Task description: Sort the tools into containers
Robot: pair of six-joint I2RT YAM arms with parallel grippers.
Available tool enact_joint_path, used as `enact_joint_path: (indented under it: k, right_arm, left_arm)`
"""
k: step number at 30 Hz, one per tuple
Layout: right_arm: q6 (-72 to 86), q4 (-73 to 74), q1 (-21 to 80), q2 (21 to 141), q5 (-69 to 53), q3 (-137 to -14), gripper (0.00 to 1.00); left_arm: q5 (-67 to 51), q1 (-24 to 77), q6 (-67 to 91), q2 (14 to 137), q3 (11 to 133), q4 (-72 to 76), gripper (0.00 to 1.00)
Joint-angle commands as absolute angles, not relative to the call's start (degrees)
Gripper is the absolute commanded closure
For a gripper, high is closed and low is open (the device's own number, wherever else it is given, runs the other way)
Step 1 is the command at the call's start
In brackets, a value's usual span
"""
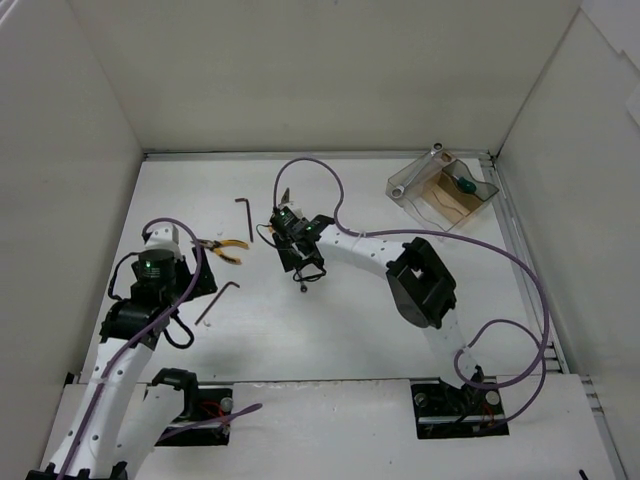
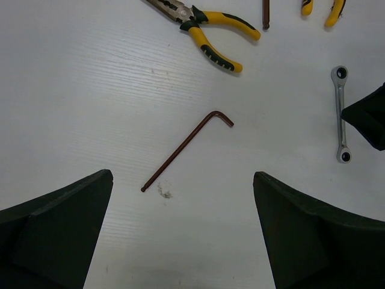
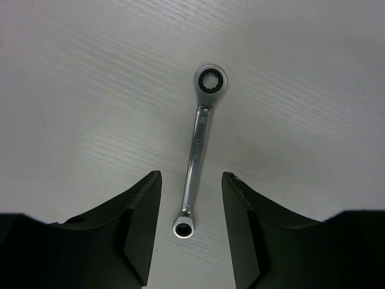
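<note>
A silver wrench lies flat on the white table, its near ring end between my right gripper's open fingers, not touching them. From above, that gripper is mid-table and the wrench sticks out beyond it. My left gripper is open wide and empty, above the table just short of a dark hex key. Yellow-handled pliers lie beyond it. The same wrench shows at the right. The clear box at the back right holds a green screwdriver; a silver wrench end rests at its back corner.
A second hex key lies at the back left of the table. More yellow handles show at the top edge of the left wrist view. Purple cables loop over the table. White walls enclose three sides.
</note>
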State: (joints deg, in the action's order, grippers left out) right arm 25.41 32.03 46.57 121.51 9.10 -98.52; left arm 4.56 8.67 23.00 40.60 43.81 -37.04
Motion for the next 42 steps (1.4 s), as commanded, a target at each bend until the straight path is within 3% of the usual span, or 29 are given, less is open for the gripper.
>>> enact_joint_path:
  k: [1, 30, 32, 34, 42]
  right_arm:
    - [27.2, 33.3, 47.0, 122.0, 11.5, -103.3, 0.59]
    - [30.7, 36.0, 45.7, 132.8, 13.4, -108.3, 0.66]
    - [30.8, 36.6, 45.5, 133.1, 13.4, -108.3, 0.70]
    - [29.8, 37.4, 45.0, 133.5, 12.4, -108.9, 1.00]
    - [23.7, 39.2, 44.2, 132.7, 13.8, -112.5, 1.00]
  left_arm:
    - [5.1, 8.4, 23.4, 40.2, 45.9, -35.4, 0.00]
    - [4.6, 8.4, 23.2, 39.6, 45.8, -35.8, 0.00]
    - [4.7, 8.4, 23.1, 39.6, 45.9, -35.9, 0.00]
    - [4.7, 8.4, 23.1, 39.6, 46.0, -35.9, 0.00]
    - [4.9, 8.4, 23.1, 39.4, 45.9, -35.8, 0.00]
